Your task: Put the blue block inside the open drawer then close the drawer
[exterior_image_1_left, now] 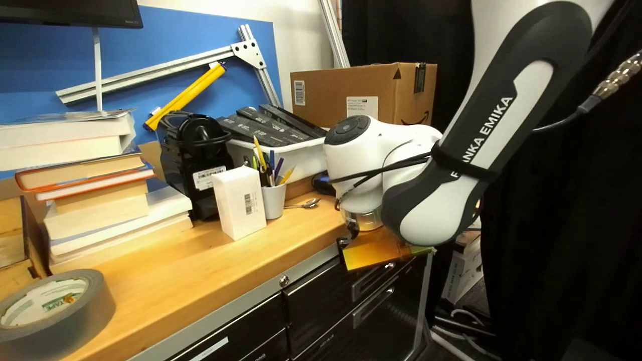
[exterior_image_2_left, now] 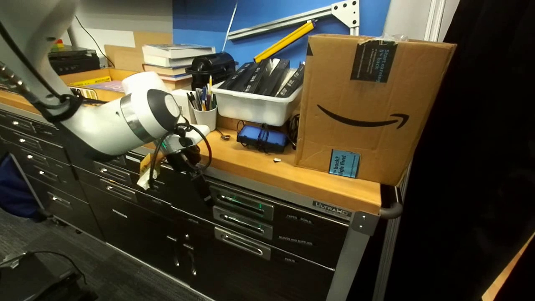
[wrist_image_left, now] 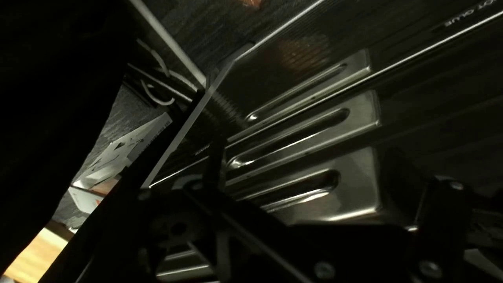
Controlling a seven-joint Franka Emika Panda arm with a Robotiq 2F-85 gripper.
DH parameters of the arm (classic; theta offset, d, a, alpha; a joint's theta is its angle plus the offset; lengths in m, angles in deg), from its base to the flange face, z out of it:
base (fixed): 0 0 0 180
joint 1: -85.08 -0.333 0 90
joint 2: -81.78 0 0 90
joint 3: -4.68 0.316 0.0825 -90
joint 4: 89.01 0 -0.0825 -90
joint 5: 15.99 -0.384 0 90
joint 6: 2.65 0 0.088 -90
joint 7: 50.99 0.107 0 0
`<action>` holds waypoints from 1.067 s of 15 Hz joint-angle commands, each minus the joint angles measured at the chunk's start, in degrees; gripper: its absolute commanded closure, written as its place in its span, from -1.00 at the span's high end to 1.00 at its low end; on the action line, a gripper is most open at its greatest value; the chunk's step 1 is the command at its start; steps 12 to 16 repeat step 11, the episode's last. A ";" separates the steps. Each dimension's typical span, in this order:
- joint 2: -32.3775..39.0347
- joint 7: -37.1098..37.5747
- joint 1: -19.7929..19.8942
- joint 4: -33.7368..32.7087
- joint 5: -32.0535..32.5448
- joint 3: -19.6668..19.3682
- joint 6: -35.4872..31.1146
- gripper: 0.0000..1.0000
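Closest is the claw (wrist_image_left: pixel 330 169), spread wide near the top drawer (exterior_image_2_left: pixel 324 228), which looks closed to me, with the blue block out of sight, perhaps inside it, so I'd press that drawer squarely and gently, without snagging its handle (wrist_image_left: pixel 355 184).

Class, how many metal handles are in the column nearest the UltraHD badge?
3, stacked in an exterior view: top handle, middle handle, bottom handle. None seems hidden in that column.
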 commanded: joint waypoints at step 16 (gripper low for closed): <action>-3.39 -3.18 0.16 1.96 -0.83 6.25 1.17 1.00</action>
